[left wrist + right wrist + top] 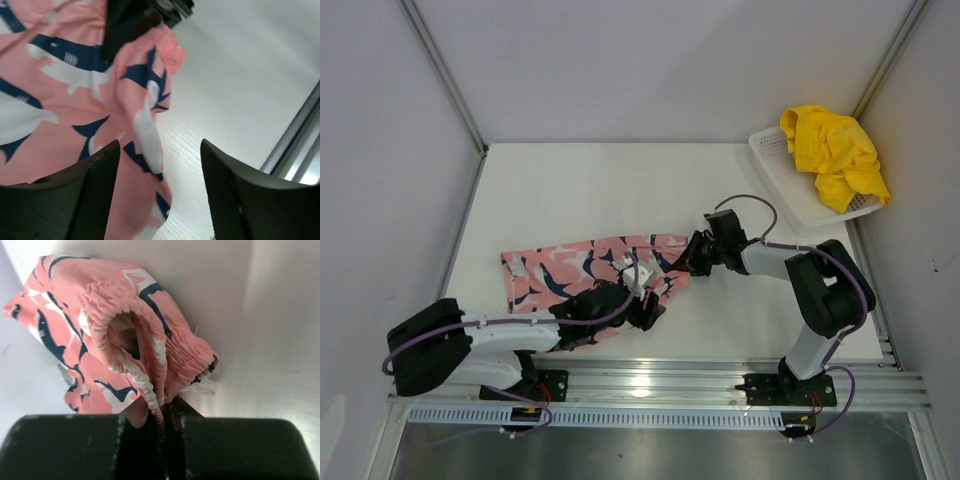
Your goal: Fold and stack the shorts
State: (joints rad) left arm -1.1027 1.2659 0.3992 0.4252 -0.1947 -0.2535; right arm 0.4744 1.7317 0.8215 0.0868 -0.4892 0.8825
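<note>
The pink shorts (560, 268) with navy-and-white print lie spread on the white table, waistband end to the right. My right gripper (688, 258) is at that end; in the right wrist view it (162, 420) is shut on the bunched elastic waistband (150, 355). My left gripper (648, 308) sits at the shorts' near right corner. Its fingers (100, 195) stand apart over the table, and a fold of the pink fabric (75, 100) lies loose between them, ungripped. The yellow shorts (835, 150) are heaped in the basket at the back right.
The white mesh basket (790, 195) stands at the table's back right corner. A metal rail (660, 380) runs along the near edge, close to the left gripper, and shows in the left wrist view (295, 145). Walls enclose the table (620, 190) on three sides.
</note>
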